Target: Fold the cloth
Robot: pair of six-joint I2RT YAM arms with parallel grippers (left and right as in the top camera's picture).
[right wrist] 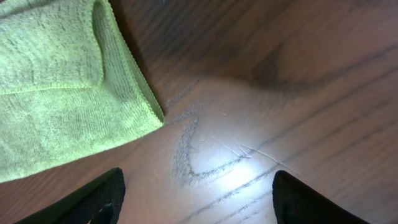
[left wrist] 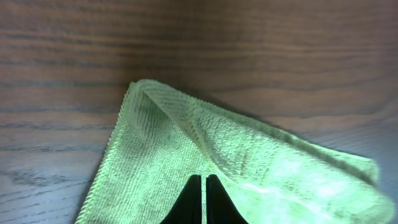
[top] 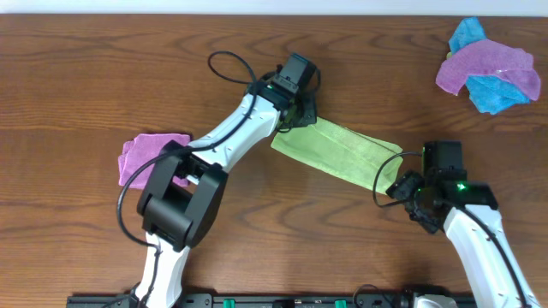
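— Where's the cloth [top: 338,152]?
— Flat on the table [top: 103,77], a folded strip. Its long axis runs slantwise from the left gripper [left wrist: 200,186] to just short of the right gripper [right wrist: 198,206].
— And the jaws?
— The left is pinched together above the strip's end, and the cloth lies flat below its tips. The right is spread wide, holding nothing, with the cloth's short edge ahead-left of it.

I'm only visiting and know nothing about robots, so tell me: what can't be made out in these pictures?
Left wrist view: the left tool is shut over the cloth; its own tips hide a bit of the fabric below.
Overhead: the left arm covers the cloth's upper-left corner.
Right wrist view: the bottom edge cuts off the open right tool; the cloth runs past the left edge.
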